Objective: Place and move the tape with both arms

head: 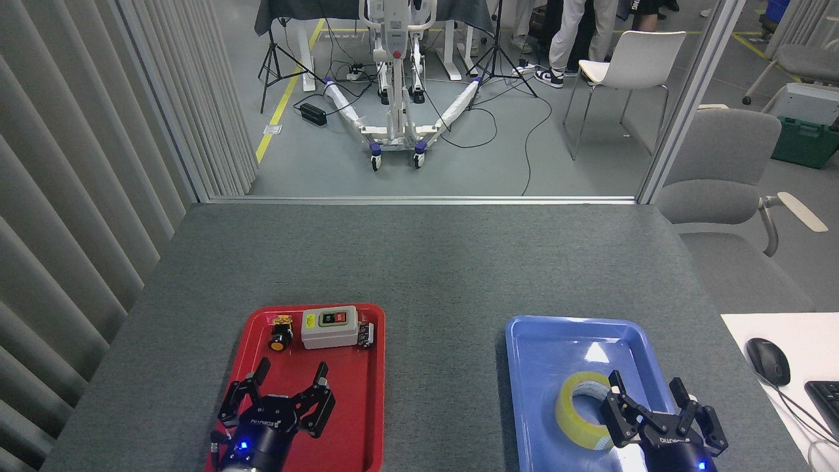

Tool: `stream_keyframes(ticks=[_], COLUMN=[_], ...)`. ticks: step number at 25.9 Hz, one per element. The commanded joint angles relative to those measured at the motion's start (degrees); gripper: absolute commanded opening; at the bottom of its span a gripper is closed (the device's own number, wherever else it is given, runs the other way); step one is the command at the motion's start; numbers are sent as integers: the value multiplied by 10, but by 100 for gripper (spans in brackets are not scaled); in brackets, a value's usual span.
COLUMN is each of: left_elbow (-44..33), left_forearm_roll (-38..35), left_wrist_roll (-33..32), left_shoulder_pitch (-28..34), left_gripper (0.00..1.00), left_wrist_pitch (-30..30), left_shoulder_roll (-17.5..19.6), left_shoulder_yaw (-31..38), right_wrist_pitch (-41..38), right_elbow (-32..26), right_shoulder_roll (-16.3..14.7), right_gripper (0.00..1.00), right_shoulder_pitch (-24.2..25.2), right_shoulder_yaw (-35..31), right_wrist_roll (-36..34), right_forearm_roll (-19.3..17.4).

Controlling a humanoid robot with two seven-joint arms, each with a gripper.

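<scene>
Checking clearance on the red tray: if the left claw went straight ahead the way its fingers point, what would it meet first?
Probably the grey switch box at the red tray's far end. The left claw is open, with bare tray ahead. Its height is unclear, so it might pass over.

Red tray [367, 419] — switch box [330, 326]; blue tray [537, 341].
</scene>
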Motion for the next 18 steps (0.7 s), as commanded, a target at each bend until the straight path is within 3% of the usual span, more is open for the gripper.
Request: stream_keyframes(ticks=[1,18], left_elbow=[0,5], left_forearm_roll=[0,42], left_wrist_roll=[0,-1], left_shoulder_pitch=[0,-15], left_gripper=[100,100], left_wrist_pitch=[-1,-1], left_shoulder_roll=[1,12], left_shoulder_yaw=[0,7], right_wrist_pitch=[1,-2], right_elbow=[-21,-25], right_shoulder_roll=[12,11], right_gripper=[100,100], right_shoulder_pitch=[18,22], right_shoulder_yaw=[-8,-8], right_wrist_roll=[-1,5], right_forearm_roll=[12,21])
